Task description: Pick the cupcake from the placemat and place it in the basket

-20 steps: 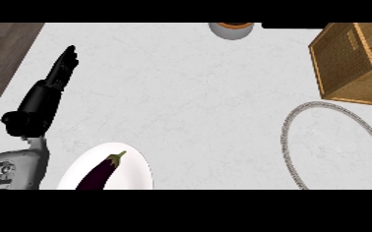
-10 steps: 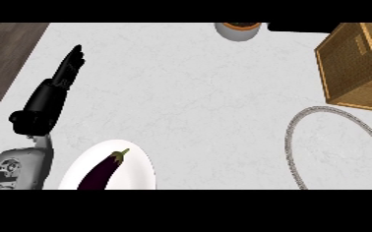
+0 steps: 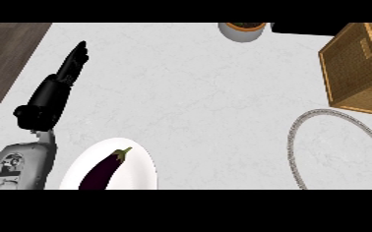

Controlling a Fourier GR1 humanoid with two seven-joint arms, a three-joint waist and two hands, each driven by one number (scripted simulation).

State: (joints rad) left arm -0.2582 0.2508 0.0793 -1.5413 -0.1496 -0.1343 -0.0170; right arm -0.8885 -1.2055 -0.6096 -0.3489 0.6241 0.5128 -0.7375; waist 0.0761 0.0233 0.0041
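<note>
My left hand (image 3: 56, 88) rests at the left side of the counter with its fingers straight, pointing up and away, holding nothing. The wooden basket (image 3: 350, 69) stands at the right edge, only partly in view. Below it lies a round grey-rimmed placemat (image 3: 296, 142), cut off by the right edge; no cupcake shows on its visible part. My right hand is out of the picture.
A white plate (image 3: 141, 169) with a dark purple eggplant (image 3: 102, 169) sits at the lower left, beside my left forearm. A small white bowl (image 3: 243, 30) with something brown in it stands at the counter's far edge. Dark wood borders the counter at the far left.
The whole view has slid: the basket, placemat and bowl now show a little further right, and the hand and plate likewise. The left hand keeps its pose.
</note>
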